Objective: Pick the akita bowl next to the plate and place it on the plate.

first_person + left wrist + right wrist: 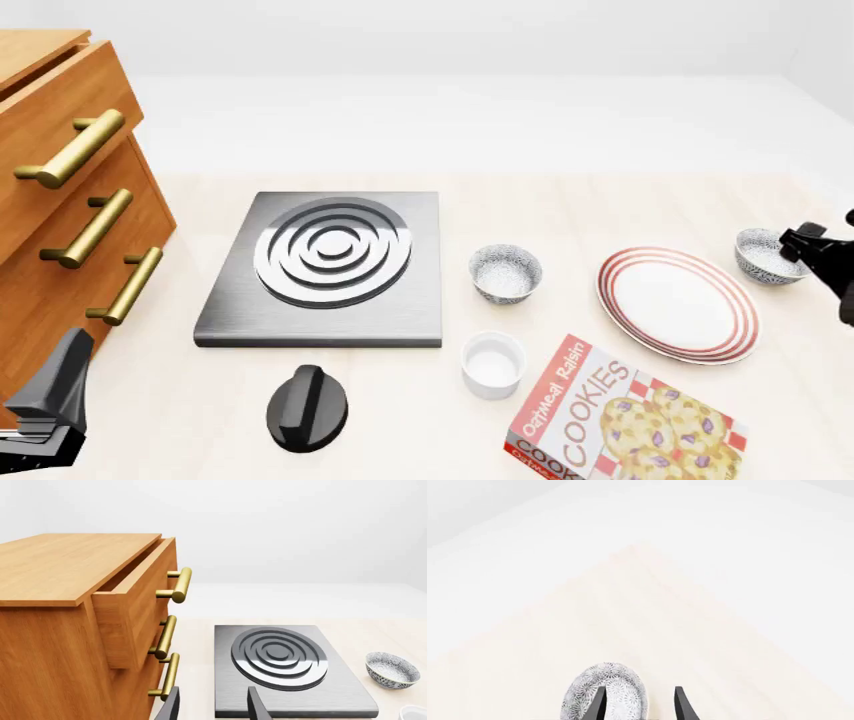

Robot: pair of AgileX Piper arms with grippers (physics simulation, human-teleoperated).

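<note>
Right gripper (811,243) sits at the far right edge of the table (534,210), right at the akita bowl (766,255). That bowl stands upright on the table just beside the plate (678,303), on the plate's far-right side, not on it. In the right wrist view the bowl (606,690) shows speckled grey-white between and around the fingertips: one finger (598,704) overlaps the bowl, the other finger (683,705) is clear of it with a gap between them. Jaws are parted there, not clamped. Can't tell from the frames whether the near finger touches the bowl's wall or is just in front of it.

Left gripper (212,707) is low at the near left corner, close to the wooden drawer cabinet (54,190). Its two dark fingers stand apart with nothing between them, so it's released. It looks along toward the stove plate (287,665), with the cabinet's brass handles (175,584) alongside; top drawer is pulled out a bit.

Other stuff on the table: the twin bowl (506,272) stands between the stove plate (327,265) and the plate, apart from both. A white ramekin (493,365) is nearer to the camera than that twin. A cookie box (627,420) lies flat just beside the ramekin, at the near edge, its corner near the plate's rim. A black knob (307,406) lies in front of the stove plate.

Plate is bare, red rings visible all round.
</note>
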